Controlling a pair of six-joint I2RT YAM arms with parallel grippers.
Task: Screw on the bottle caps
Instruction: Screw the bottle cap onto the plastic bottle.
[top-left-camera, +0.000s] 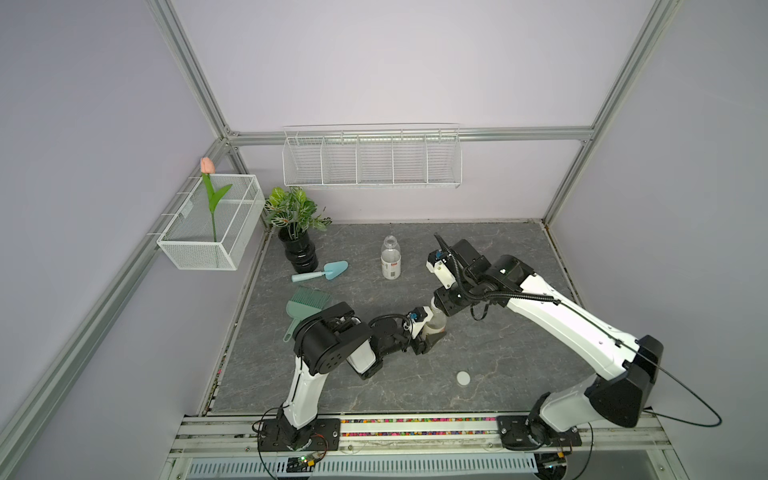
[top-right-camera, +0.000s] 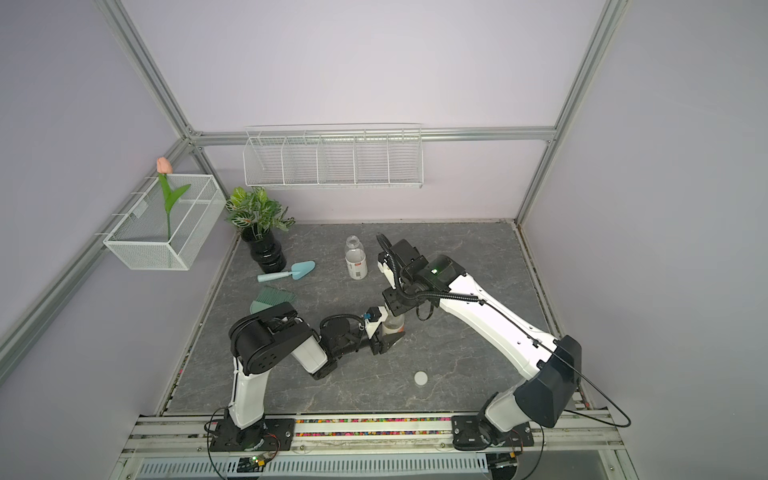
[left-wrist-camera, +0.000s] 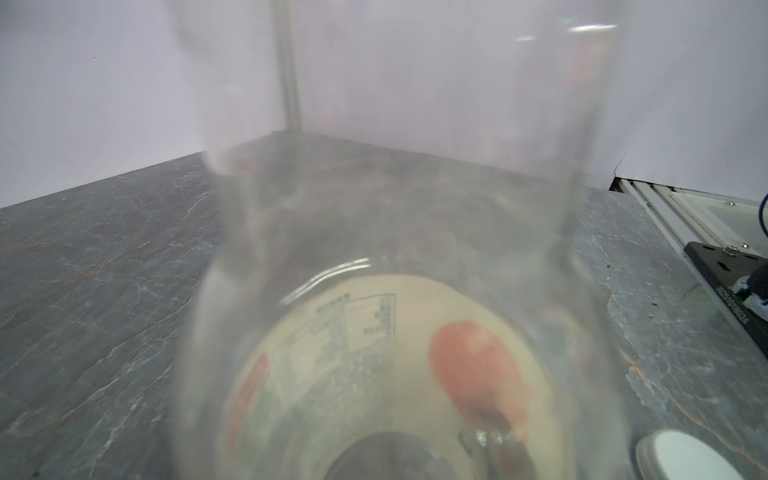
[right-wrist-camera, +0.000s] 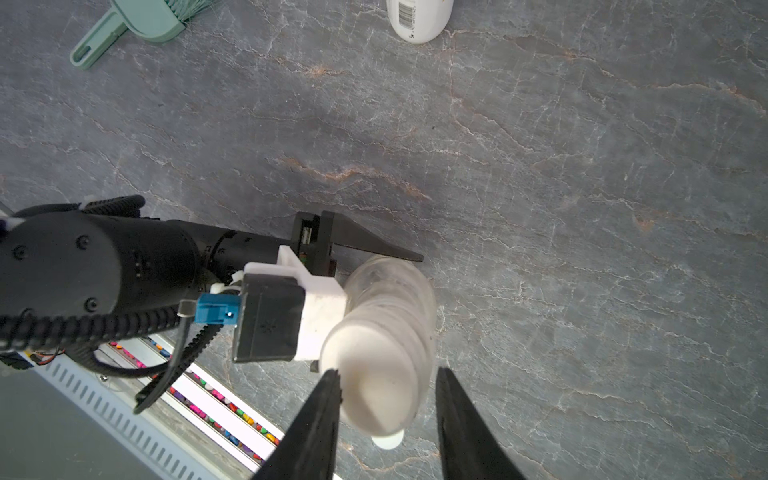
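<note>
My left gripper (top-left-camera: 431, 337) is shut on the clear bottle with the orange-marked label (top-left-camera: 437, 326), holding it upright at mid-table; this bottle (left-wrist-camera: 395, 291) fills the left wrist view. A white cap (right-wrist-camera: 374, 382) sits on its neck. My right gripper (right-wrist-camera: 387, 370) hangs over it, open, its jaws astride the cap: one finger touches the rim, the other stands a little off. A second white cap (top-left-camera: 463, 377) lies flat on the table nearer the front. The white-labelled bottle (top-left-camera: 390, 259) stands uncapped farther back.
At the back left stand a black ribbed vase with a plant (top-left-camera: 298, 251), a blue trowel (top-left-camera: 322, 272) and a green brush (top-left-camera: 305, 307). A mesh basket (top-left-camera: 232, 249) hangs on the left wall, a wire shelf (top-left-camera: 372, 160) on the back wall.
</note>
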